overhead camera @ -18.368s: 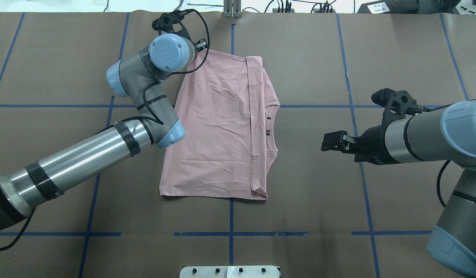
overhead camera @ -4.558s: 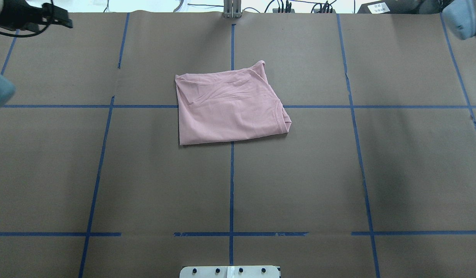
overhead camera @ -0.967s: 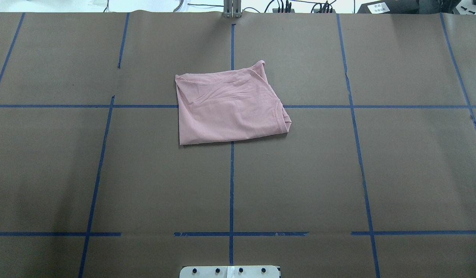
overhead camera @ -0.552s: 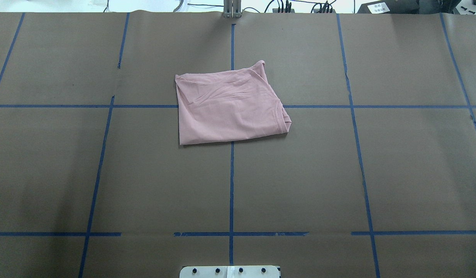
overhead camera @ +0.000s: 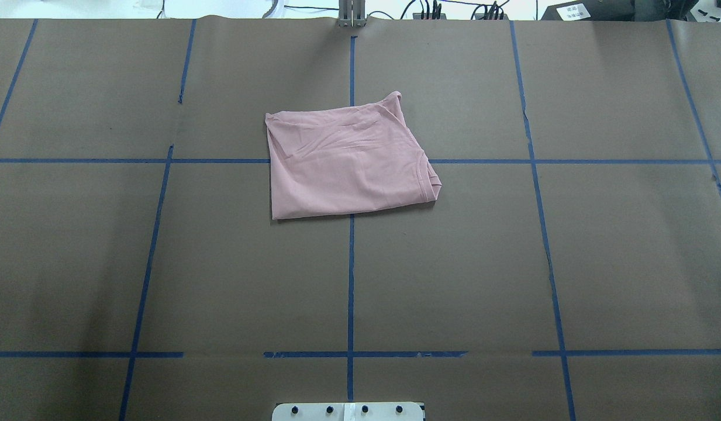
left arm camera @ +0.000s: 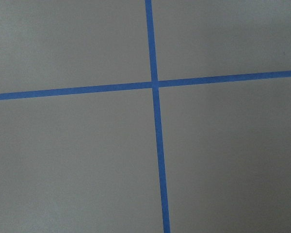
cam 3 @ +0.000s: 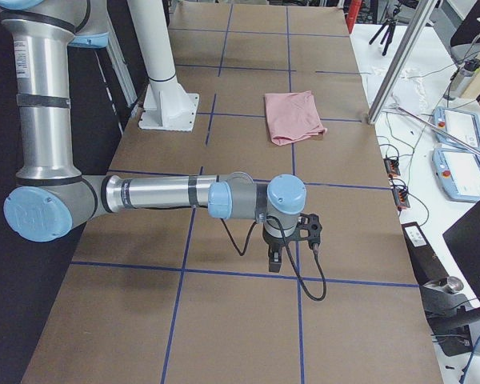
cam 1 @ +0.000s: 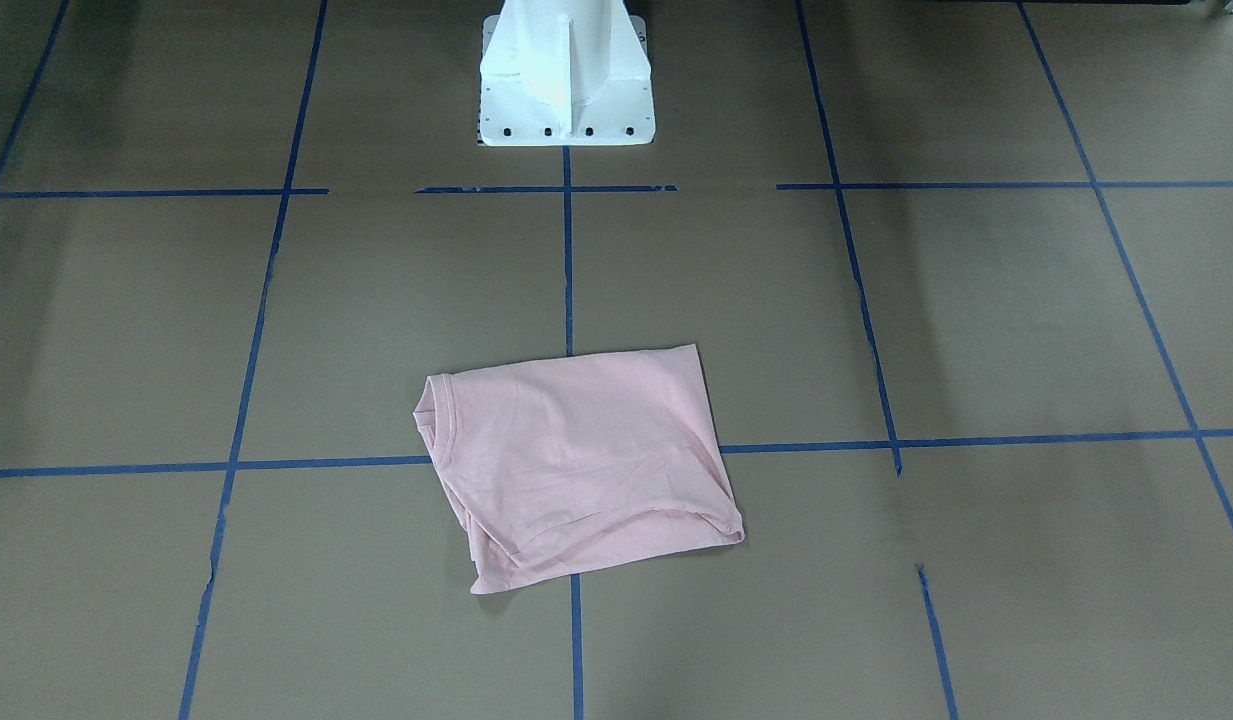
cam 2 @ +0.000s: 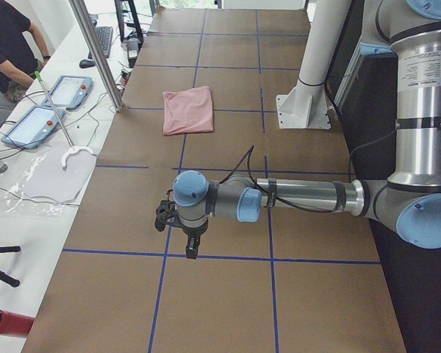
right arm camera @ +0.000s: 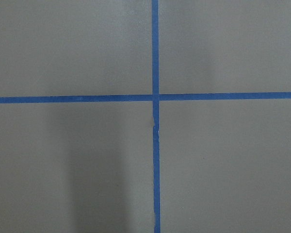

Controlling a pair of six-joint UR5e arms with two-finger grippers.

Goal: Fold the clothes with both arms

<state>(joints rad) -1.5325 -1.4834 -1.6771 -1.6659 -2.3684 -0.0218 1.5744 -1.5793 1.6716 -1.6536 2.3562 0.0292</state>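
As the creased pink T-shirt (overhead camera: 348, 161) lay folded roughly square, upper centre on the matte brown bench (overhead camera: 512, 263), whether the left hand (cam 2: 190, 248) or right hand (cam 3: 275, 261) gaped was unclear.

- One pale pink T-shirt (overhead camera: 345, 161) is counted.
- Two robot arms are counted: the left arm (cam 2: 301, 197) and the right arm (cam 3: 160, 194).
- Two grippers are counted, one per arm: the left gripper (cam 2: 191, 250) and the right gripper (cam 3: 276, 264).
- One white pedestal base (cam 1: 566, 70) is seen.
- Two blue-edged tablets are counted: the nearer tablet (cam 2: 31, 125) and the farther tablet (cam 2: 67, 91).
- One person (cam 2: 7, 37) is seen.
- One table (overhead camera: 161, 263) is counted.
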